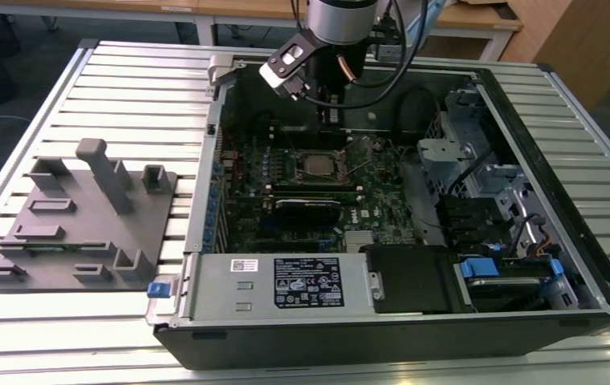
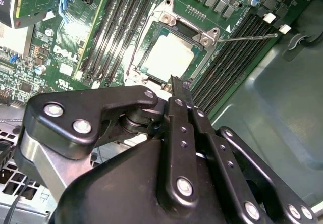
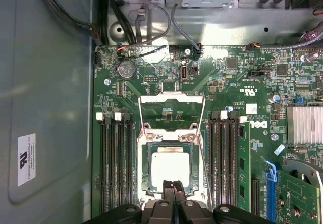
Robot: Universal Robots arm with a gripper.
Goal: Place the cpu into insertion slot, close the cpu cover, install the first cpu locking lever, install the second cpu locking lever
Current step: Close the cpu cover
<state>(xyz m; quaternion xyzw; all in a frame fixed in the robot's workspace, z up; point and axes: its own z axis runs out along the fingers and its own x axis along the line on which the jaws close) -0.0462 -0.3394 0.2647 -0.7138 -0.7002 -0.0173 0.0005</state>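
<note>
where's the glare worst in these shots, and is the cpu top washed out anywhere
In the second wrist view the cpu top is blown out to near white and a patch of the motherboard glares; in the first wrist view the cpu is bright but its edges hold; in the exterior view the computer case is dim inside, the cpu dull grey.

One open computer case (image 1: 391, 337); one green motherboard (image 3: 227, 82); one insertion slot (image 3: 143, 173); one cpu (image 3: 171, 167); one cpu cover (image 3: 171, 98); one coin cell (image 3: 126, 69); one finned heat sink (image 3: 304, 124); one power-supply box (image 1: 278, 282); one grey fixture plate (image 1: 80, 224); one gripper (image 3: 173, 183).
</note>
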